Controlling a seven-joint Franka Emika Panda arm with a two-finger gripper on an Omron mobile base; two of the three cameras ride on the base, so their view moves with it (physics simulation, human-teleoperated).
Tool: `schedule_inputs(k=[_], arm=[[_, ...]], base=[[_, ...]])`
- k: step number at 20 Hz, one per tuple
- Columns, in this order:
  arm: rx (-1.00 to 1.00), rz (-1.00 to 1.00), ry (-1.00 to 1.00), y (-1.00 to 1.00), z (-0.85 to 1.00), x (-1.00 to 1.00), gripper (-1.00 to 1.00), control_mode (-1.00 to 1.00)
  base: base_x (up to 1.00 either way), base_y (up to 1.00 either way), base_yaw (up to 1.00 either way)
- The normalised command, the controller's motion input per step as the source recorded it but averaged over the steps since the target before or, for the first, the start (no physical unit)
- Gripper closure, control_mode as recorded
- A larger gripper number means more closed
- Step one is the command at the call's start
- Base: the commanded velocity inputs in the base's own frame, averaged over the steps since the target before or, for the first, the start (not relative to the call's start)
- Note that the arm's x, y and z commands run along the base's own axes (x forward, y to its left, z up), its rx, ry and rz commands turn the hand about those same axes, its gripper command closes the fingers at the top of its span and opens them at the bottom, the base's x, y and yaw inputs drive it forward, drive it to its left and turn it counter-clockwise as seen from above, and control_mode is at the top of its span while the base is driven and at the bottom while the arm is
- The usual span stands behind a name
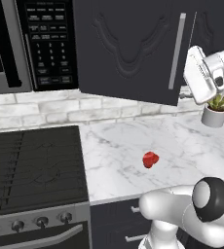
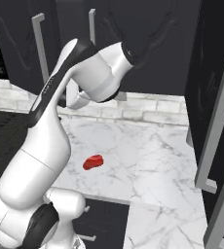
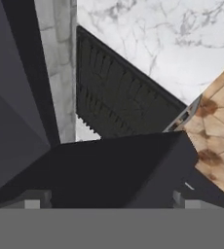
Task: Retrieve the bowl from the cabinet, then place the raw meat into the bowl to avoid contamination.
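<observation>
The raw meat (image 1: 150,159) (image 2: 93,162) is a small glossy red lump lying on the marble counter (image 1: 119,146), well below the hand. The dark cabinet (image 1: 128,48) has a carved door with a silver bar handle (image 1: 177,51), and that door stands partly swung out. My white hand (image 1: 200,73) is raised next to the door's handle side. In the hand view my gripper (image 3: 109,204) is open, fingertips (image 3: 33,202) far apart, with the dark door panel (image 3: 114,170) just ahead between them. The bowl is hidden.
A black microwave (image 1: 41,44) hangs left of the cabinet above a dark stove (image 1: 33,165). A small white plant pot (image 1: 214,113) stands at the counter's back right. Another cabinet door with a long handle (image 2: 216,126) juts out at the right.
</observation>
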Motion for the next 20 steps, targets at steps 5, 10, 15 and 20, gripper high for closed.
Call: schedule_inputs(k=[5,10,15,20], arm=[[0.06,0.12,0.09,0.41,-0.16,-0.10,-1.00,-1.00],[0.04,0.16,0.12,0.55,-0.05,-0.43,-1.00,-1.00],[0.04,0.15,0.07,0.66,-0.14,-0.69,-1.00,-1.00],[0.10,0.12,0.02,0.78,-0.33,-0.78,-1.00,-1.00]], base=[[0.00,0.00,0.00],[0.00,0.00,0.00],[0.00,0.00,0.00],[0.00,0.00,0.00]])
